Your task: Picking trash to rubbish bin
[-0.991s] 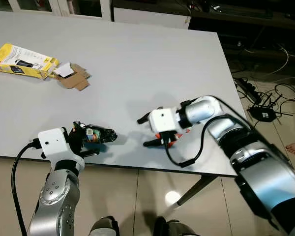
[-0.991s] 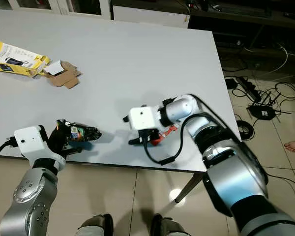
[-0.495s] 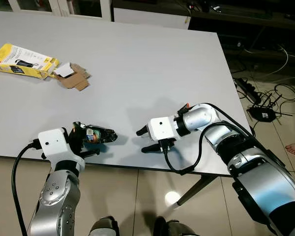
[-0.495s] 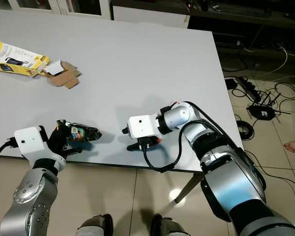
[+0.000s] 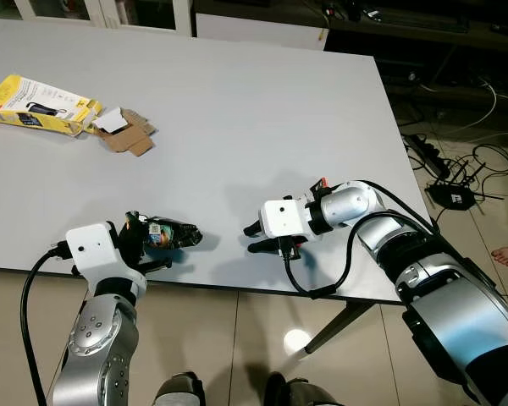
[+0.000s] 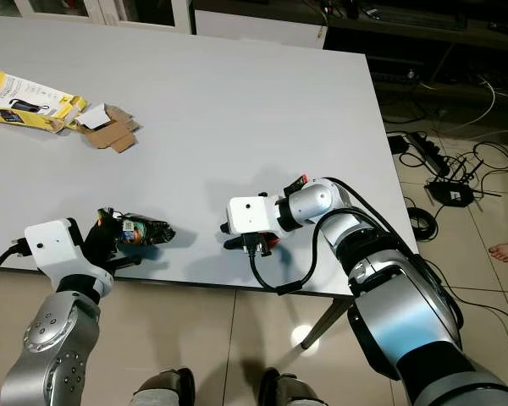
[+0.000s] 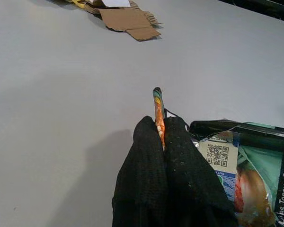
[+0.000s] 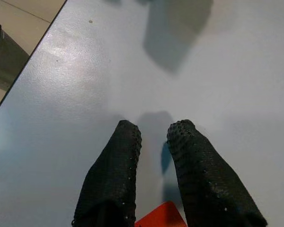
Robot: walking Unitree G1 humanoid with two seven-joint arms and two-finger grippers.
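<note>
Yellow box: left lying at the table's far left, torn cardboard flap beside it; not yet collected.
Left gripper: fingers pressed together on the thin edge of the tobacco packet; the pinch is judged firm enough for lifting.
Tobacco packet: crumpled, dark, with a QR label and orange-green print; held at the near edge of the table.
Right gripper: fingers slightly apart, low over bare tabletop; the corner of a larger red object is seen at their base.
</note>
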